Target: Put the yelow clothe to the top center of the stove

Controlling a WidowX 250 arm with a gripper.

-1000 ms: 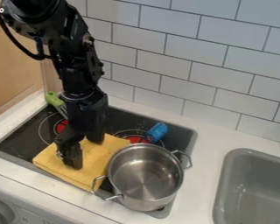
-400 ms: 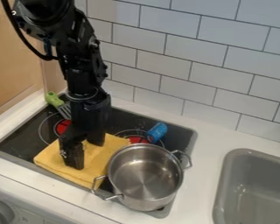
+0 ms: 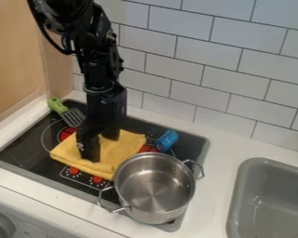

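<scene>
Nearest: steel pot (image 3: 154,186), maybe hiding a bit of yellow cloth (image 3: 128,146). Cloth lies folded approx. mid of stove (image 3: 21,148), tool (image 3: 102,149) spread on it; contact under tips unclear. Job prob. partway: cloth needs to go back to top ctr., partly hidden by arm (image 3: 102,76).

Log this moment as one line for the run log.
gripper: open, down on yellow cloth | cloth: mid-stove, short of top center | pot: front right | spatula: rear left
</scene>
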